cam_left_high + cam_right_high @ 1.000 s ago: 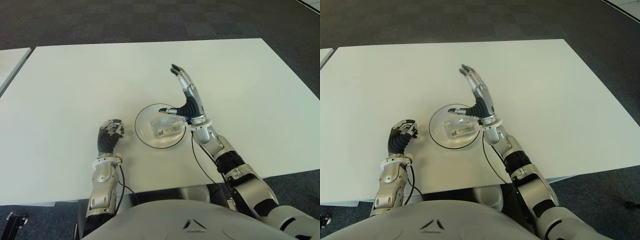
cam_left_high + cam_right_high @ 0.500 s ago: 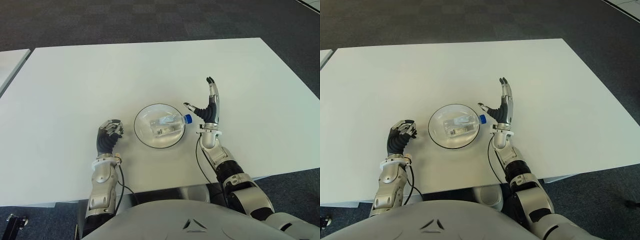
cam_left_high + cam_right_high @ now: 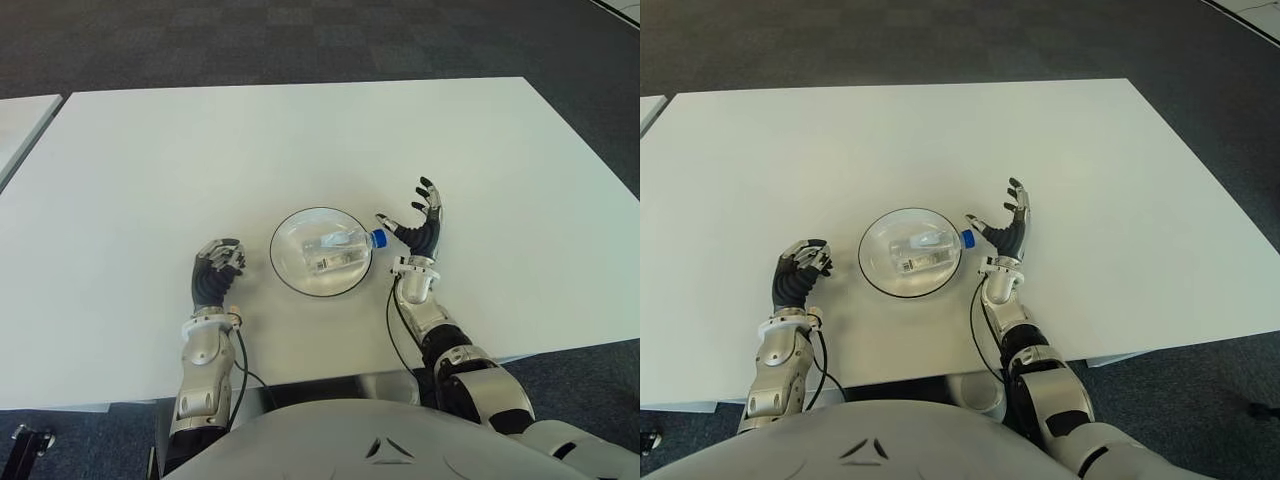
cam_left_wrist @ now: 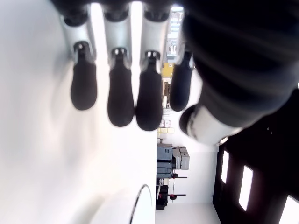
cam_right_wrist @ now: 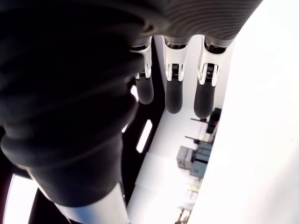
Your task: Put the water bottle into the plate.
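On the white table (image 3: 150,160) the plate (image 3: 287,273) already holds the water bottle (image 3: 335,250) lying on its side, blue cap toward your right hand (image 3: 418,235), which hovers just right of the rim, fingers spread and empty. Your left hand (image 3: 215,272), loosely curled on nothing, shows left of the plate; I'd say only drawing the right arm clear remains. The bottle's label is too small to read

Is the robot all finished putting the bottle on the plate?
Pretty much. The water bottle lies on its side in the plate, its blue cap at the rim. Nothing is in hand: the right hand is open just right of the plate, and the left hand is curled, empty, to the plate's left. Nothing looks left to do.
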